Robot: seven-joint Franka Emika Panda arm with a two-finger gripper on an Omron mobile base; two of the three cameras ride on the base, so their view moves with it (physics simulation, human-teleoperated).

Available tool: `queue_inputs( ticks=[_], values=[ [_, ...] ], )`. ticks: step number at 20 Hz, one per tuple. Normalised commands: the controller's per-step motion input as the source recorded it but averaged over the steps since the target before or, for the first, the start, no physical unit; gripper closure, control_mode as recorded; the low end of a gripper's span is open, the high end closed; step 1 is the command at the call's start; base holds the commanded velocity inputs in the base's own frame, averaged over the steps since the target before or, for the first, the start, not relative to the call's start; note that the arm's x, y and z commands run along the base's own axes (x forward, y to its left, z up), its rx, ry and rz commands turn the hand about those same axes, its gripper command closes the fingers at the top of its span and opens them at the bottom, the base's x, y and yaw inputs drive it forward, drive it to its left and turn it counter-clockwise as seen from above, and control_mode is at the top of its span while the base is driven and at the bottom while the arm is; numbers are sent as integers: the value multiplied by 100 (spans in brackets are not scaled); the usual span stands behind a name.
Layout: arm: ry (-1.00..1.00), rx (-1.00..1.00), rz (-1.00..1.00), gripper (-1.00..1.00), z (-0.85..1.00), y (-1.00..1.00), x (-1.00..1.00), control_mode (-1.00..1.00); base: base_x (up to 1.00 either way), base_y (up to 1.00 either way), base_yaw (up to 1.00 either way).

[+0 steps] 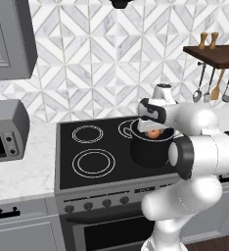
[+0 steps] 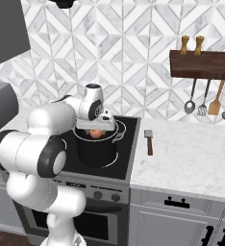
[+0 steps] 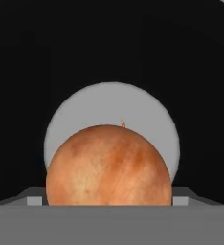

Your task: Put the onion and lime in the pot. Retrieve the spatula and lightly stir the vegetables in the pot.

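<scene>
Your gripper (image 2: 98,130) holds the onion (image 3: 109,165) over the pot (image 2: 96,146); part the jaws only once centred and low.

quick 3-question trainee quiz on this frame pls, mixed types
1. True or false: the onion is level with the rim of the pot, between the gripper jaws.
2. The spatula lies: A) in the pot B) on the counter right of the stove C) on a burner
3. Fill in: the pot stands on the stove's front ____ burner.

Key: 1 true; 2 B; 3 right
</scene>
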Motion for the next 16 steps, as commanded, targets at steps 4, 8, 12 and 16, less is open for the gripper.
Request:
queue_inputs(
  ticks=[4,8,12,16],
  values=[
    [0,-6,0,-100,-3,5,0,-100,0,0,0],
    [0,0,0,-100,0,-3,0,-100,0,0,0],
    [0,0,0,-100,13,0,0,-100,0,0,0],
    [-6,3,0,-100,68,-9,-27,-100,0,0,0]
  ],
)
